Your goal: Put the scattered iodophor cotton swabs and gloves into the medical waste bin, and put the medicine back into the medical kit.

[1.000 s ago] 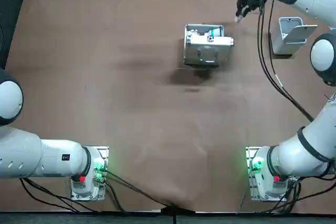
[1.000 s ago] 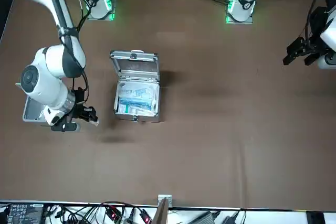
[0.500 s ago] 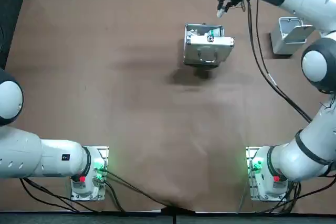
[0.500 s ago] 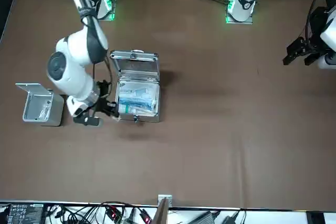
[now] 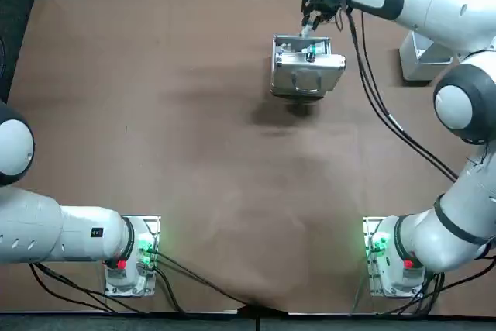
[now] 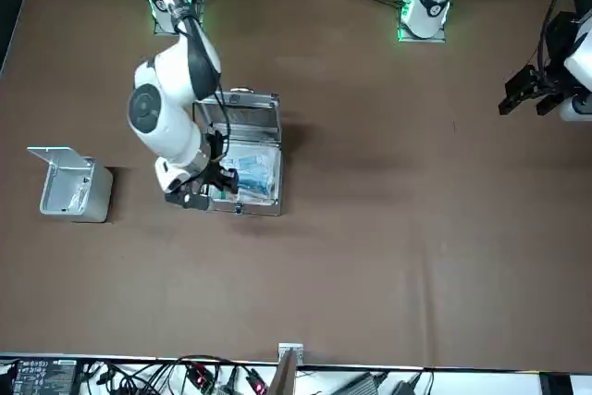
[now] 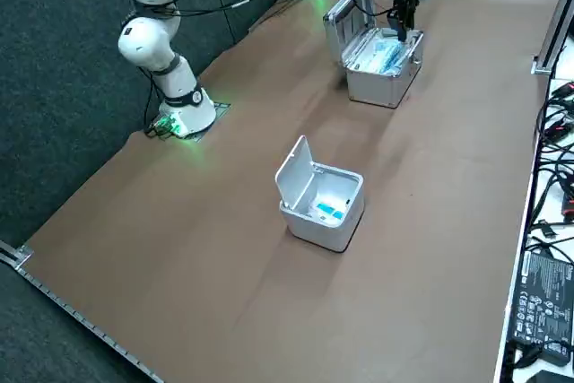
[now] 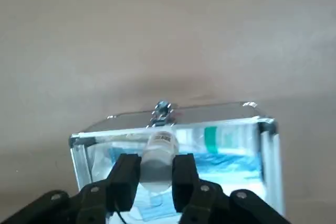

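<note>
The right gripper (image 8: 156,167) is positioned over the far part of the open medical kit (image 6: 259,208); its fingers (image 8: 126,174) are clamped on a small white medicine bottle (image 8: 157,150), which projects beyond the fingertips; the bottle is held above the kit's opening, over the blue-and-white packets (image 8: 231,161) lying inside. The kit is set on the brown table (image 5: 194,153), towards its far edge and right of centre; its lid (image 6: 239,119) is raised on the near side. The medical waste bin (image 7: 321,223) is placed well apart from the kit, further to the right; its lid (image 7: 294,172) is raised; blue items (image 7: 328,210) are seen inside it.
</note>
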You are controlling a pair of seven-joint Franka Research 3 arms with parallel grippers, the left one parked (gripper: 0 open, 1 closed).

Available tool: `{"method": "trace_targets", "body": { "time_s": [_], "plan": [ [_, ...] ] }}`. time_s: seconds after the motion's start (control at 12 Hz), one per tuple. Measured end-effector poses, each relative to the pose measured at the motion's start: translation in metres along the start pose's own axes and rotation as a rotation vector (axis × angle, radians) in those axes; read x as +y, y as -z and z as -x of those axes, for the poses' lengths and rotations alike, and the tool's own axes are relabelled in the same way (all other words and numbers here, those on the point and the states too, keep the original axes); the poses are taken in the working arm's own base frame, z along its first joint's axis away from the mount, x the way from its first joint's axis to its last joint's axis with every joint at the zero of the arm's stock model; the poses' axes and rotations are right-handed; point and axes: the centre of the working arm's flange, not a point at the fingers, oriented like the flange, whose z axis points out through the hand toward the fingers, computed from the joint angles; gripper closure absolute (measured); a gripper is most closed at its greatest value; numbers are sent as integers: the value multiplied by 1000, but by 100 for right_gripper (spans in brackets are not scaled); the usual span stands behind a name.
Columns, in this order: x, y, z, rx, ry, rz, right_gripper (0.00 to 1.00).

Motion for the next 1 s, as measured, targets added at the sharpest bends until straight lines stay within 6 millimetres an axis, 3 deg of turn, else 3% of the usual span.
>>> {"method": "trace_targets", "body": {
  "time_s": [0.25, 0.67, 1.0],
  "plan": [
    [-18, -22, 16, -29, -19, 14, 63],
    [-33, -45, 23, -11, -49, 4, 63],
    [-34, -54, 25, -6, -43, 23, 63]
  ]
}}
